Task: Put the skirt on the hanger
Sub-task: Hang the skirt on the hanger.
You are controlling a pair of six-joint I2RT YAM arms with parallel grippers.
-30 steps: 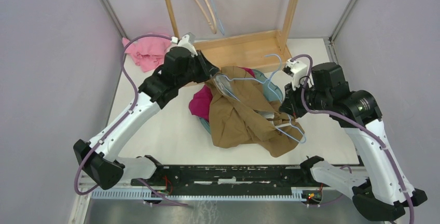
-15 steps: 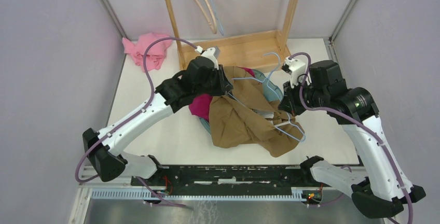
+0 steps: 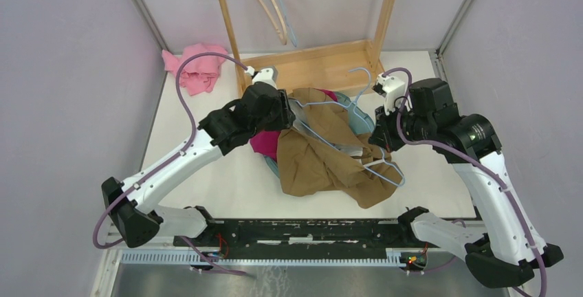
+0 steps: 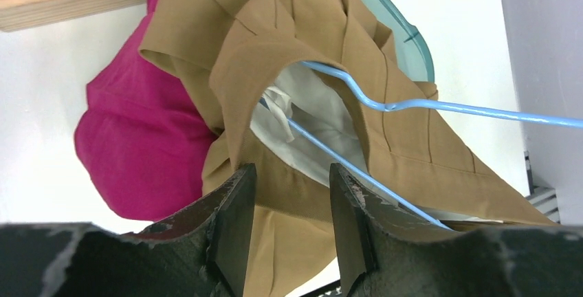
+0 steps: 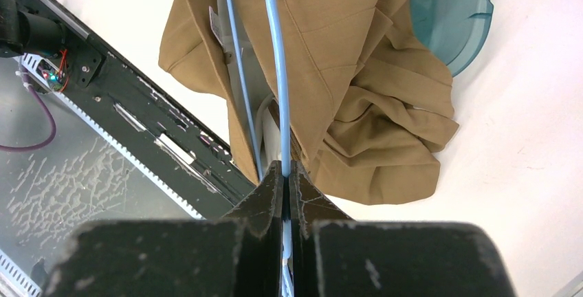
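Note:
The tan skirt (image 3: 323, 163) lies crumpled over a teal tub, its pale-lined waistband (image 4: 302, 104) gaping toward the left wrist camera. The light blue wire hanger (image 3: 332, 105) passes through that waist opening; its wire (image 4: 440, 107) runs off to the right. My left gripper (image 4: 292, 171) is open just short of the waistband's tan edge, with fabric showing beyond the gap and nothing pinched. My right gripper (image 5: 285, 168) is shut on the hanger (image 5: 278, 56) wire, at the skirt's (image 5: 357, 49) right side.
A magenta garment (image 3: 265, 140) lies under the skirt's left edge, partly in the teal tub (image 5: 460, 15). A pink cloth (image 3: 197, 70) sits at the back left. A wooden rack base (image 3: 316, 63) with hung hangers (image 3: 265, 1) stands behind. The black rail (image 3: 295, 232) lines the near edge.
My left arm came down a little at the skirt's waistband, and its jaws spread apart. My right gripper kept its hold on the hanger, barely shifting.

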